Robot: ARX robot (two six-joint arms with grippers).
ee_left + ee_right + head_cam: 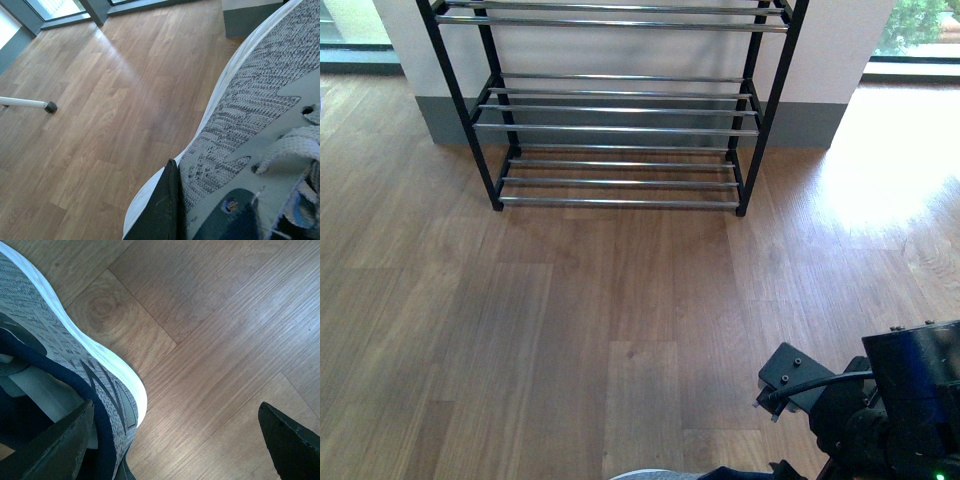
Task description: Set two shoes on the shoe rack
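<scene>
The shoe rack stands against the wall ahead, a black frame with tiers of chrome bars and nothing on them. In the left wrist view one grey sneaker with a white sole fills the near side. My left gripper is shut on it; one black finger presses its side and the other is hidden. The second grey sneaker lies on the floor. My right gripper is open, one finger over the shoe's navy collar and the other over bare floor. A sliver of sneaker shows low in the front view.
Wooden floor stretches between me and the rack. My right arm fills the lower right of the front view. A white pole with a black foot rests on the floor. A grey skirting runs behind the rack.
</scene>
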